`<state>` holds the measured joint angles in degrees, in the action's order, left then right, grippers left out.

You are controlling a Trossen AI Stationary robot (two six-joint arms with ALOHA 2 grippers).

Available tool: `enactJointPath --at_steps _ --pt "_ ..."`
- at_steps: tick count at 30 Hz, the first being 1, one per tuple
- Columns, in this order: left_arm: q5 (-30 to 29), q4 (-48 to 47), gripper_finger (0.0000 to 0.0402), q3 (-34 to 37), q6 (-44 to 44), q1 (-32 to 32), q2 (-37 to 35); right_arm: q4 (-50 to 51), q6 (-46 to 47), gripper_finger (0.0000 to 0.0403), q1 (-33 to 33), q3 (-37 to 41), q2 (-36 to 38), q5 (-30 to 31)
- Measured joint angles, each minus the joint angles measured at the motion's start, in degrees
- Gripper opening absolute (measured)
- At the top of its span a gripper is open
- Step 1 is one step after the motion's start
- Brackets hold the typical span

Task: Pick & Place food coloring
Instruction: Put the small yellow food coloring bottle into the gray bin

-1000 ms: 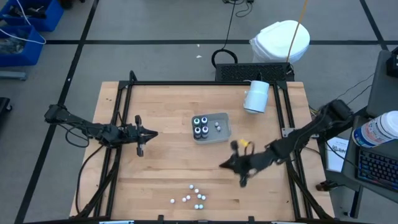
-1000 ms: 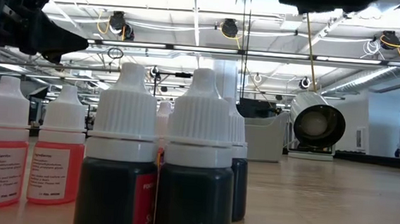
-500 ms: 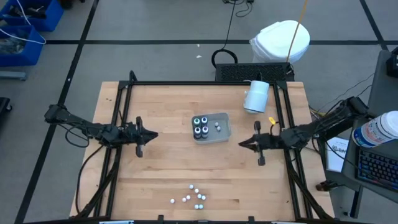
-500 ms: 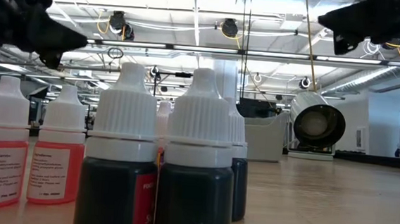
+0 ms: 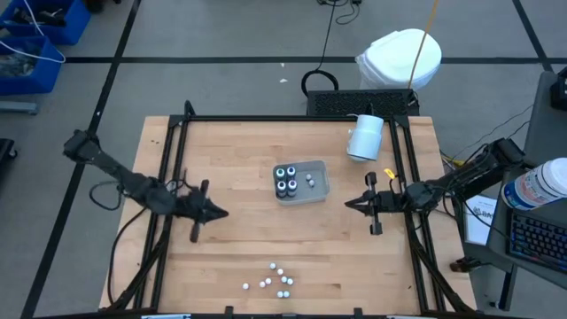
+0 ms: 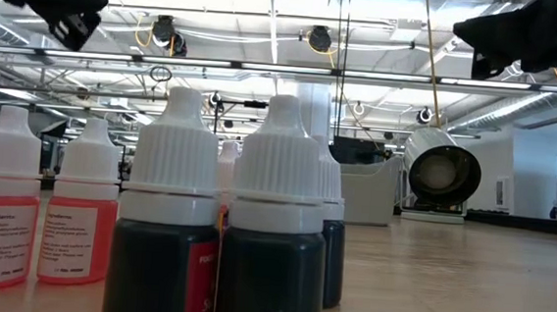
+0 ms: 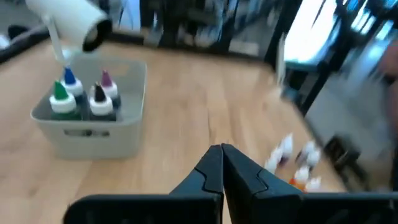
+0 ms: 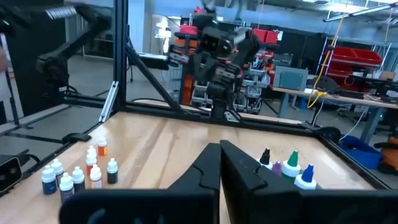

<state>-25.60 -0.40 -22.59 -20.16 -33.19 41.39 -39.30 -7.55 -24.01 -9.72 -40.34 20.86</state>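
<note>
Four dark food coloring bottles [image 5: 285, 180] stand upright in the left half of the grey tray [image 5: 319, 190] at the table's middle; the left wrist view shows them [image 7: 84, 99] with coloured tips. Several small white-capped bottles [image 5: 273, 281] stand on the table near its front edge and fill the low view [image 6: 205, 220]. My left gripper [image 5: 223, 213] hovers shut, left of the tray and above the table. My right gripper [image 5: 347, 205] hovers shut, right of the tray. Neither holds anything.
A large white cylinder [image 5: 365, 137] is held up on a stand at the far right of the table. A black frame [image 5: 283, 118] runs around the table's edges. Bare wood lies between the tray and the loose bottles.
My right gripper has pulled back from the table's near middle toward the right edge and a little toward the far side, and has stopped beside the tray. My left gripper has risen and swung toward the near edge.
</note>
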Motion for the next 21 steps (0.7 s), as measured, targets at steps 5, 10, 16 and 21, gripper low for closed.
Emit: enactJointPath --at_steps 5,10,16,21 --pt "-3.20 -16.00 0.0004 -16.47 -7.75 -5.78 18.29 0.06 -3.04 0.0000 0.00 0.00 0.16 0.02" --pt "-3.53 -32.43 0.0007 -35.29 -16.07 -9.19 35.63 0.15 -3.69 0.0000 -0.04 0.00 1.12 -0.07" --pt "2.46 -51.11 0.0011 -56.91 -25.86 -10.20 51.82 0.06 -2.67 0.0000 -0.09 0.00 3.02 -0.13" --pt "7.87 -54.24 0.0048 -67.69 -28.82 -11.18 61.98 0.35 -0.30 0.0000 -0.09 0.00 3.44 -0.15"
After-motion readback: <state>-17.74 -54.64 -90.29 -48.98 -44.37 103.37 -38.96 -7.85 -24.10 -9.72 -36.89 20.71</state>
